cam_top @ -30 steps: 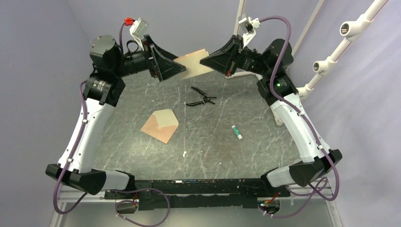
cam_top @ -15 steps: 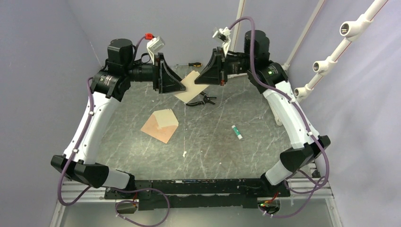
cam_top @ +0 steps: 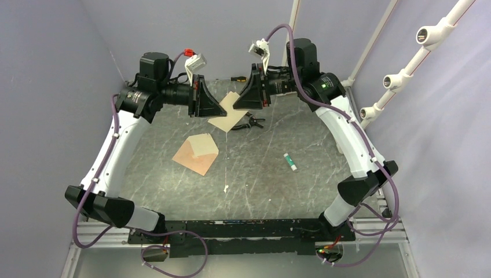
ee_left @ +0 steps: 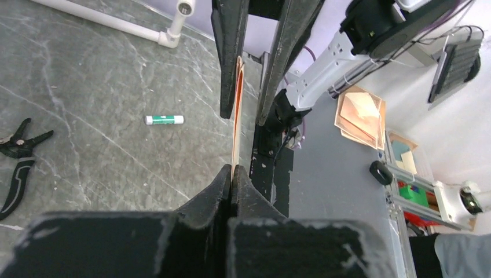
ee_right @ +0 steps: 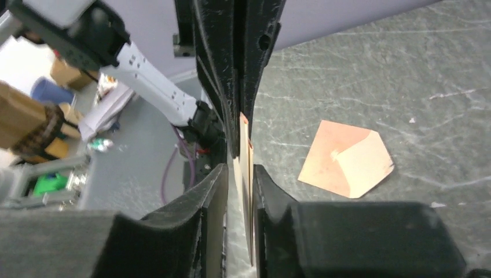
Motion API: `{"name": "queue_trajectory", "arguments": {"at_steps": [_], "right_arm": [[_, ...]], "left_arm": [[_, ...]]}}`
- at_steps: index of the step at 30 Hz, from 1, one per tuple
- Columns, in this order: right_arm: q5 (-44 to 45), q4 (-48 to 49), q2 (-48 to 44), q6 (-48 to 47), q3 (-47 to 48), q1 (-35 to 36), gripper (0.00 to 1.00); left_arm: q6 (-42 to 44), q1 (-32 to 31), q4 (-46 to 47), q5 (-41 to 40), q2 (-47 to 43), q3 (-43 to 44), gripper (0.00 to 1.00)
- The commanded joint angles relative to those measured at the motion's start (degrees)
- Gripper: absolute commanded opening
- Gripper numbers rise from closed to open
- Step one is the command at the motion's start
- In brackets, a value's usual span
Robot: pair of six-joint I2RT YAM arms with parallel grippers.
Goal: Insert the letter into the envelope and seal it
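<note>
Two hands meet at the letter (cam_top: 228,116), held aloft over the far bench (cam_top: 278,185). Left hand (cam_top: 223,110) has just clamped shut on it; right hand (cam_top: 235,106) is loosening, jaws slightly apart. Looks like a handover. Envelope (cam_top: 195,153) lies flap-open below, unfilled.

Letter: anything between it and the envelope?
Nothing visible. The left gripper holds the letter above the table; the envelope lies flap open nearer the bases, bare table between. Pliers lie on the other side.
</note>
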Motion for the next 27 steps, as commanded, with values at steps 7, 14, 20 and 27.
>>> {"name": "queue_trajectory", "arguments": {"at_steps": [7,14,20,27], "right_arm": [[12.28,44.7,-12.51,33.86,-19.14,-1.78,0.75],[16.62,70.81,-12.97,56.84,-30.46,-1.37,0.7],[19.17,74.9,-11.77,60.22,-30.88,-1.08,0.45],[18.82,73.84,-10.26,60.52,-29.4,-0.33,0.27]], "left_arm": [[-23.02,-0.06,29.46,-10.99,-8.65,-7.06,0.02],[-38.81,-0.06,48.6,-18.12,-12.36,-14.99,0.03],[-44.55,-0.06,56.31,-22.98,-14.12,-19.81,0.02],[-46.47,-0.06,58.66,-27.5,-15.88,-23.75,0.02]]}}
